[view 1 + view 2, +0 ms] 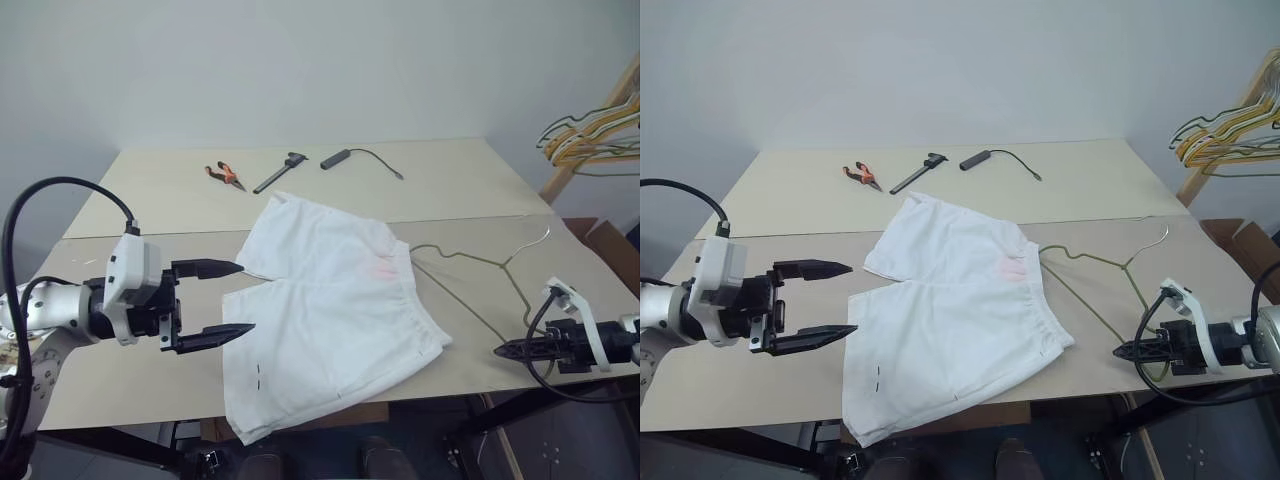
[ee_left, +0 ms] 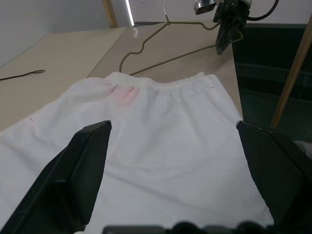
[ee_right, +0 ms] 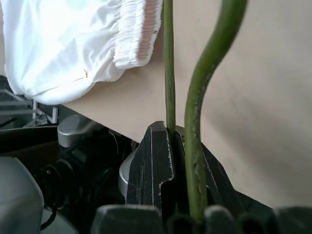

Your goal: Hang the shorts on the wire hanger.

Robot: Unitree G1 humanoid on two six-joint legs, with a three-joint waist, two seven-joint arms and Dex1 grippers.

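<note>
Fingers first: from the head views, your left gripper (image 1: 220,300) hovers spread wide beside the white shorts (image 1: 330,310) on the worktop (image 1: 150,195), ready to take a leg hem. Your right gripper (image 1: 1130,352) is clenched at the worktop's edge, steadying the wire hanger (image 1: 1095,290) lying beside the waistband. Your right wrist view confirms what the head views cannot: the wire sits pinched between those fingers (image 3: 151,165).

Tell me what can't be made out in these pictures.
- Wire hanger: its left end, head views, hidden under the shorts.
- Bunch of hangers: cut off by the right edge, head views.
- Right gripper shut on the wire: right wrist view, fingers hide how deep it sits.
</note>
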